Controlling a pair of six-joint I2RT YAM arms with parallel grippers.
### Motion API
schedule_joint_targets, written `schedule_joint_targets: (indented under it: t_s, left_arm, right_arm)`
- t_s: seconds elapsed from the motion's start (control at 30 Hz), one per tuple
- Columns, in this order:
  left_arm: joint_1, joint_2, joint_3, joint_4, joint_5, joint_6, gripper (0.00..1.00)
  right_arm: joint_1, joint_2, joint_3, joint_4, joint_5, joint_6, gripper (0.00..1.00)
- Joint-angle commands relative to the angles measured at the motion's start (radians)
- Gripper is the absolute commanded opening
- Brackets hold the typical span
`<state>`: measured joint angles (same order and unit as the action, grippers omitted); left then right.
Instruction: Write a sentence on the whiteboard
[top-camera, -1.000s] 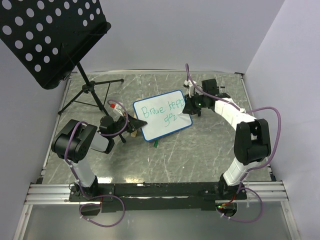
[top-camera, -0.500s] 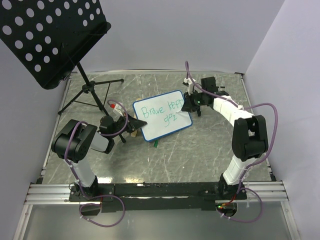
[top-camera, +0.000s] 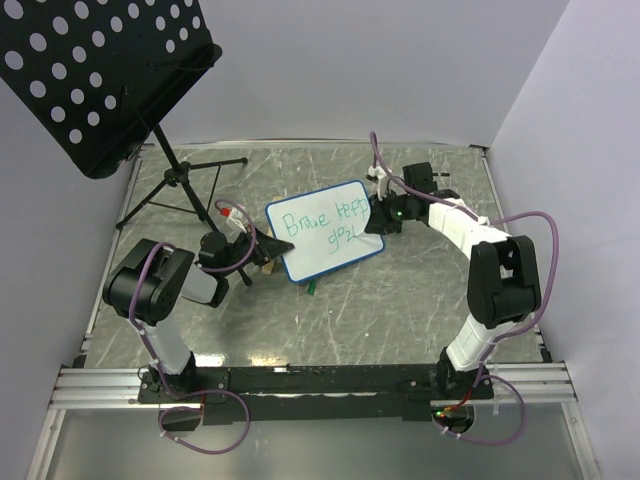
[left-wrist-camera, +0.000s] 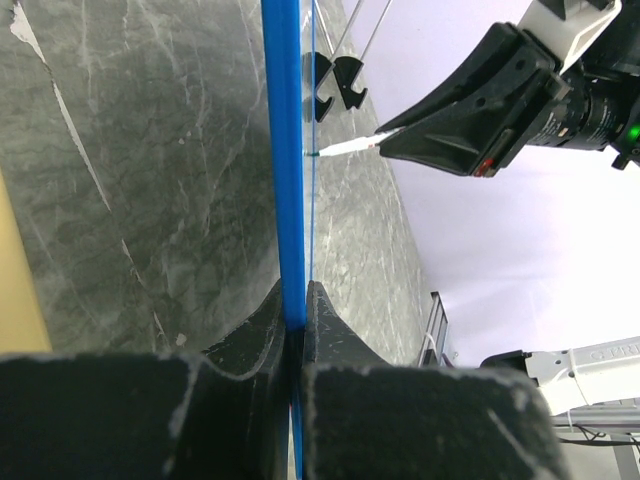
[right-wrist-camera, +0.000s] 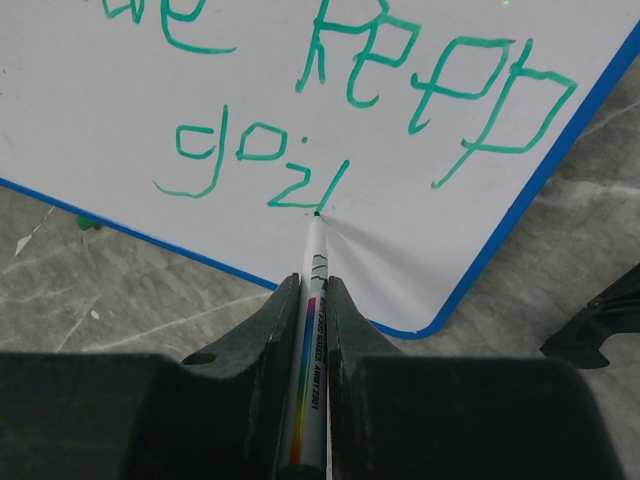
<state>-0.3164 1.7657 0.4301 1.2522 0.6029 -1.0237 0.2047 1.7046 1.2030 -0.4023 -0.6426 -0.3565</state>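
The whiteboard (top-camera: 325, 230) sat near the middle of the grey marbled table (top-camera: 420, 300), turned at an angle, with its left edge in the left gripper (left-wrist-camera: 296, 305). The left wrist view showed the board edge-on, its thin blue rim pinched tight between the two black fingers. The right gripper (right-wrist-camera: 312, 292) was at the board's lower right corner, its fingers squeezed together on a marker (right-wrist-camera: 314, 250) whose white barrel stuck out ahead of them. The green tip touched the white surface at the foot of the last stroke of the sentence (right-wrist-camera: 430, 80). That writing ran in two green lines: the upper one read "Brave keep", and the shorter lower one began with "go" followed by a couple of rougher marks. A small green item (top-camera: 312, 288) lay on the table just beside the board's near edge; what it was could not be made out. The black perforated music stand (top-camera: 100, 80) stood on its tripod at the far left corner, well apart from the board
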Motion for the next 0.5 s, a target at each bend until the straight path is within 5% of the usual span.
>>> schedule_joint_targets:
  t_s: [0.0, 0.47]
  left_arm:
    - [-0.009, -0.006, 0.022, 0.34, 0.04, 0.03, 0.01]
    - [-0.009, -0.011, 0.018, 0.342, 0.04, 0.033, 0.01]
  right_arm:
    - [0.009, -0.033, -0.022, -0.004, 0.0, -0.018, 0.0]
    - [0.009, 0.047, 0.105, 0.023, 0.006, 0.037, 0.0]
